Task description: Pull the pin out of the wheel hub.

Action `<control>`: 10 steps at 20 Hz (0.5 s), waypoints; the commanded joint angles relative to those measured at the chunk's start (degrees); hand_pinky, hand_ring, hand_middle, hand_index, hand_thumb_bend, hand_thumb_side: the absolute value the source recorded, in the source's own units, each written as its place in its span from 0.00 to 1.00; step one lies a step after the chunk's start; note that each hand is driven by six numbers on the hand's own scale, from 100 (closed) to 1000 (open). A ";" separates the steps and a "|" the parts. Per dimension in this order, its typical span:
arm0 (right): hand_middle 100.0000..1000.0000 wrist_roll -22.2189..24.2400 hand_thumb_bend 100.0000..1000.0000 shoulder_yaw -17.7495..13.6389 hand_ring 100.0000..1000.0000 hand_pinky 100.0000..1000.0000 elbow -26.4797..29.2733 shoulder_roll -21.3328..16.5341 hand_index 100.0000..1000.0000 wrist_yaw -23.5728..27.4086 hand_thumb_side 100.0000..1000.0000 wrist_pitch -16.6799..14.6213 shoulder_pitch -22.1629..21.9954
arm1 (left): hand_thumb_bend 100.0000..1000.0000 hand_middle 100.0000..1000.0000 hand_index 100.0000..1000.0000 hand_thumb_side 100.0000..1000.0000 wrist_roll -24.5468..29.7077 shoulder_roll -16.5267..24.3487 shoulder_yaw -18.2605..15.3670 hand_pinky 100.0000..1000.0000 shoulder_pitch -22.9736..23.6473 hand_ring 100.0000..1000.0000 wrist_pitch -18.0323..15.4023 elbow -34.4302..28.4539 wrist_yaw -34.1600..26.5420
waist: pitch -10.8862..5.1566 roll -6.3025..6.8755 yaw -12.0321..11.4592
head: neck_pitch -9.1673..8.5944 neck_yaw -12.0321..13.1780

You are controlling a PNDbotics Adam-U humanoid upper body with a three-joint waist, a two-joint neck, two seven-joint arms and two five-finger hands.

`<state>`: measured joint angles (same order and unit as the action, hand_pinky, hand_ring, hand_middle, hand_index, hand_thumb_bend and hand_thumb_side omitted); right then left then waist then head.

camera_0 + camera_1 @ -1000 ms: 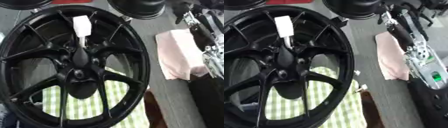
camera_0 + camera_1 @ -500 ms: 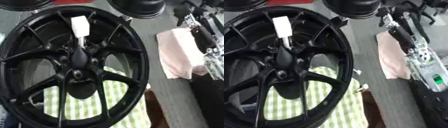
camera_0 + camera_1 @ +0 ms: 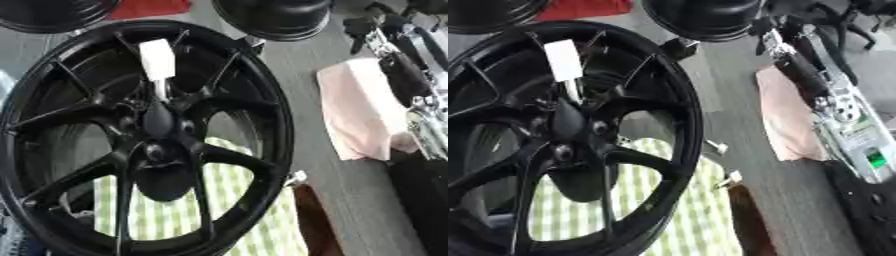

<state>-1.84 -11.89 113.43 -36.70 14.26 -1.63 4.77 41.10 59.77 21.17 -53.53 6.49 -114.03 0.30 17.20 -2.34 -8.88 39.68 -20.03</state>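
One large black wheel hub point(image 3: 144, 145) fills most of the left side of the grey surface point(image 3: 350, 200), its spokes running from the rim to a dark centre. Through the gaps between the lower spokes shows a green-and-white checked cloth point(image 3: 166, 215), which lies under the hub and reaches toward the surface's near edge. Along the right edge the robot's right arm point(image 3: 833, 110) comes down, black with silver joints and a small green mark low on it. At its far end the right hand point(image 3: 776, 22) shows only as dark shapes near the far right corner, and whether its fingers are spread or curled cannot be told; it is well apart from the hub. Beside the arm, toward the right edge, lies a pale pink folded cloth point(image 3: 359, 115). At the far edge sit parts of two more black round objects point(image 3: 271, 17) and a red patch point(image 3: 149, 7). The pin point(image 3: 157, 65), with a white block-shaped head and a thin shaft below it, stands in the hub just above the centre, between two upper spokes. The left hand shows in neither view.
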 commanded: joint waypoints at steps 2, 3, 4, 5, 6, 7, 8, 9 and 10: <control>0.31 0.66 0.00 0.01 0.88 0.93 1.16 -2.06 0.56 0.38 0.57 0.14 0.89 | 0.35 0.62 0.76 0.58 0.89 -2.84 2.82 0.80 -4.91 0.65 6.96 -0.56 2.16 | -0.81 0.32 0.81 | -1.37 0.29; 0.31 0.75 0.00 0.07 0.88 0.93 1.16 -1.99 0.56 0.37 0.57 0.23 0.99 | 0.35 0.62 0.76 0.58 0.85 -3.79 3.30 0.80 -5.93 0.65 8.64 -0.56 2.70 | -0.68 0.35 1.08 | -1.54 0.27; 0.31 0.82 0.00 0.12 0.88 0.93 1.16 -1.93 0.56 0.37 0.57 0.30 1.13 | 0.35 0.62 0.76 0.58 0.77 -4.75 3.73 0.80 -6.91 0.65 10.37 -0.56 3.12 | -0.53 0.39 1.34 | -1.72 0.31; 0.31 0.87 0.00 0.14 0.88 0.93 1.16 -1.89 0.56 0.40 0.57 0.32 1.38 | 0.35 0.62 0.76 0.58 0.75 -5.62 4.11 0.80 -7.80 0.65 12.04 -0.56 3.49 | -0.34 0.45 1.67 | -1.94 0.49; 0.31 0.93 0.00 0.18 0.88 0.93 1.16 -1.87 0.56 0.49 0.57 0.34 1.72 | 0.35 0.63 0.76 0.58 0.75 -6.40 4.42 0.80 -8.58 0.65 13.77 -0.56 4.04 | -0.17 0.51 2.00 | -2.11 0.78; 0.31 1.02 0.00 0.25 0.88 0.93 1.16 -1.90 0.57 0.64 0.57 0.35 2.23 | 0.34 0.62 0.76 0.59 0.65 -7.26 4.62 0.81 -9.30 0.65 15.49 -0.36 4.71 | 0.04 0.60 2.40 | -2.33 1.19; 0.31 1.15 0.00 0.35 0.88 0.93 1.16 -1.93 0.57 0.84 0.57 0.36 2.79 | 0.34 0.63 0.76 0.59 0.41 -8.28 4.83 0.81 -10.04 0.65 17.16 0.14 5.28 | 0.24 0.68 2.82 | -2.56 1.57; 0.31 1.26 0.00 0.42 0.88 0.93 1.16 -1.95 0.56 1.02 0.57 0.39 3.24 | 0.35 0.63 0.76 0.59 0.13 -9.22 5.07 0.81 -10.71 0.65 18.51 0.77 5.64 | 0.40 0.75 3.16 | -2.71 1.83; 0.31 1.35 0.00 0.48 0.88 0.93 1.16 -1.96 0.56 1.19 0.57 0.42 3.64 | 0.35 0.63 0.76 0.60 -0.24 -10.18 5.37 0.81 -11.40 0.65 19.64 1.54 5.94 | 0.54 0.82 3.45 | -2.81 2.05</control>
<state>-0.80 -11.18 113.43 -36.78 14.82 -1.08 7.90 40.91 49.81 26.82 -63.82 24.15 -112.83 5.60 18.76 -1.54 -5.36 37.81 -18.34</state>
